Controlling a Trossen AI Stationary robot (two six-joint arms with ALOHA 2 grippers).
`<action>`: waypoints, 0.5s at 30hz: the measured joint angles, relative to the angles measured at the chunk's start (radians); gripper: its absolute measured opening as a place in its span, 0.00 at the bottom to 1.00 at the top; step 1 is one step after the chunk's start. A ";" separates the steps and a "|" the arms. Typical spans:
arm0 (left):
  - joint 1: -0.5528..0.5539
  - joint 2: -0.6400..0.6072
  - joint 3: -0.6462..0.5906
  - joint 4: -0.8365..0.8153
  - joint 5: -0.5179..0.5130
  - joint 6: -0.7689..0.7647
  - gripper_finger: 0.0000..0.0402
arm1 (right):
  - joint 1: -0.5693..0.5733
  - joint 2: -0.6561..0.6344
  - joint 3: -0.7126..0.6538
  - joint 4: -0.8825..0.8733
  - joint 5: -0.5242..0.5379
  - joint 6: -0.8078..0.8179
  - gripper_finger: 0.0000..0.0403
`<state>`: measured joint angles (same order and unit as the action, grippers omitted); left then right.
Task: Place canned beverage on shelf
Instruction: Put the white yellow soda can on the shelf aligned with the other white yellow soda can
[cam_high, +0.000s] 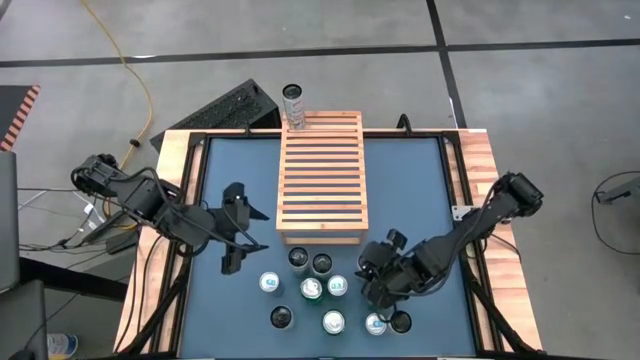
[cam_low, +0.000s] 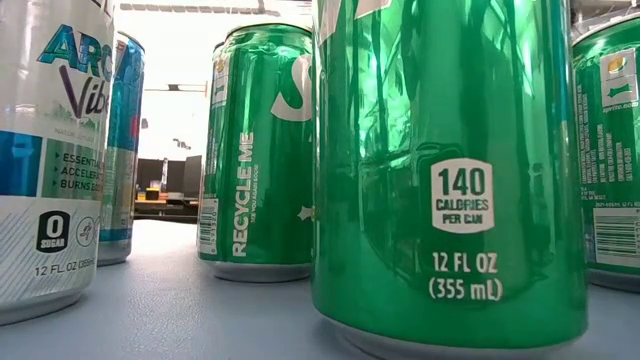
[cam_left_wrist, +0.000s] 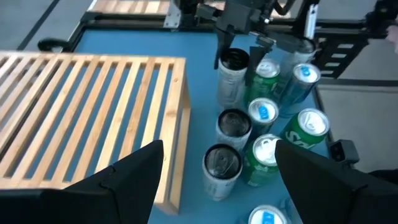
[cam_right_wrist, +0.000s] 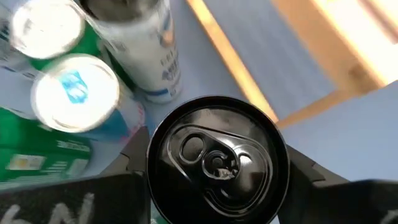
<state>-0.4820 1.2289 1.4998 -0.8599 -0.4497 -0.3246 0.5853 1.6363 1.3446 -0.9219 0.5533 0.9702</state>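
Standing on the shelf (cam_high: 322, 176), one can (cam_high: 293, 105) occupies its far corner.

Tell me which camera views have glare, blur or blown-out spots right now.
Low view: the window behind is blown out white, and the near green can carries streaky reflections. Right wrist view: the black-topped can between the fingers is fairly sharp, the silver can tops glare white and blurred. High view: evenly lit.

Blue table (cam_high: 410, 200) with wooden border, frame centre; slatted wooden shelf (cam_high: 322, 178) lies upper centre, one can (cam_high: 293, 105) at its upper-left corner; cluster of cans (cam_high: 322, 290) stands lower centre.
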 joint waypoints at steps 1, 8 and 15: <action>0.000 0.000 0.000 0.010 0.000 0.006 0.74 | -0.004 0.000 0.029 -0.033 0.005 -0.008 0.47; 0.024 0.000 0.000 0.026 0.119 0.017 0.74 | -0.026 0.000 0.283 -0.206 0.025 -0.186 0.47; 0.084 0.000 0.000 0.183 0.324 0.120 0.74 | -0.053 -0.001 0.658 -0.256 0.021 -0.531 0.47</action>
<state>-0.3983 1.2285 1.4998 -0.6771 -0.1257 -0.2047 0.5328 1.6357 2.0028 -1.1777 0.5743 0.4397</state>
